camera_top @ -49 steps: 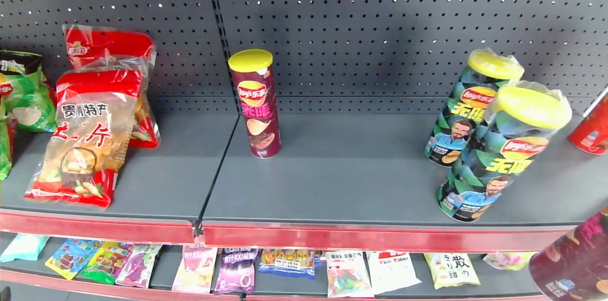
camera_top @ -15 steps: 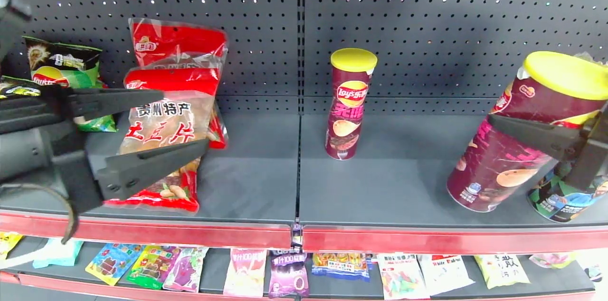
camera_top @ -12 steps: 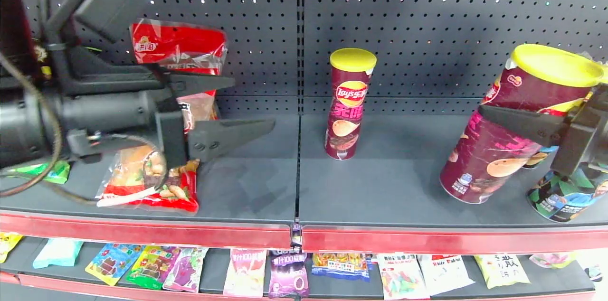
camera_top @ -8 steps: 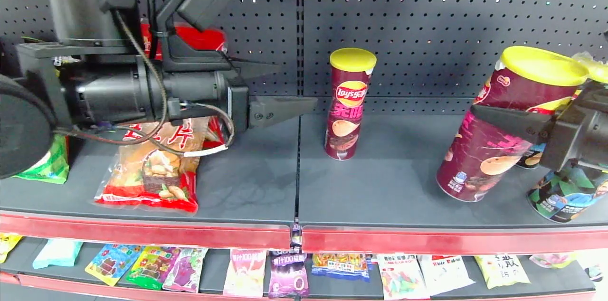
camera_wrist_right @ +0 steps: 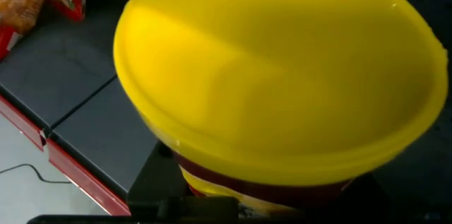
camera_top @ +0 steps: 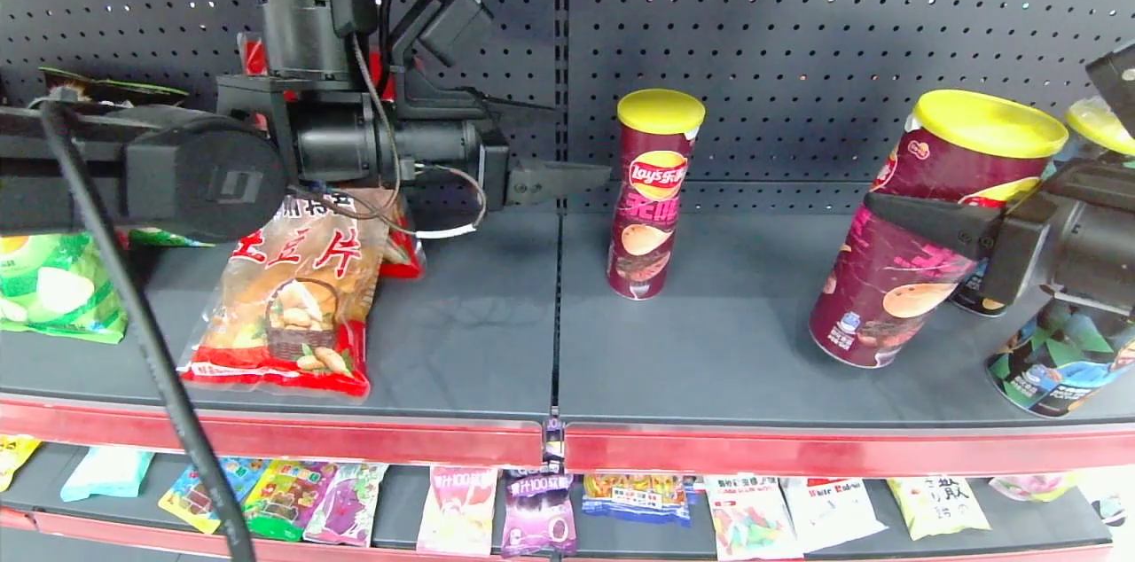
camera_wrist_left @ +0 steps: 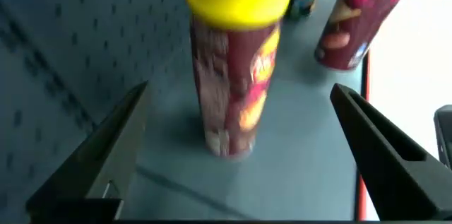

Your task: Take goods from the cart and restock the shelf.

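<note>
- On the shelf (camera_top: 709, 367), near the front at 3 o'clock, the right end effector (camera_top: 949, 216) is clamped on a big red can (camera_top: 896, 278) with a yellow lid.
- The big red can leans, its top towards 1 o'clock. Its bottom is low over the shelf, and I cannot tell if it touches.
- Just beside it, at 4 o'clock, stand the green cans (camera_top: 1055, 358).
- I think the step now is setting this can down. Next it should be tipped straight, put flat on the bare spot, then let go, without bumping the green cans.
- Farther back, in the middle, a small red can (camera_top: 652, 190) stands upright.
- The left end effector (camera_top: 554, 144) is at its 9 o'clock, jaws apart and holding nothing. It is near the small can but not touching it.
- A snack bag (camera_top: 284, 296) lies farther out at 9 o'clock.
</note>
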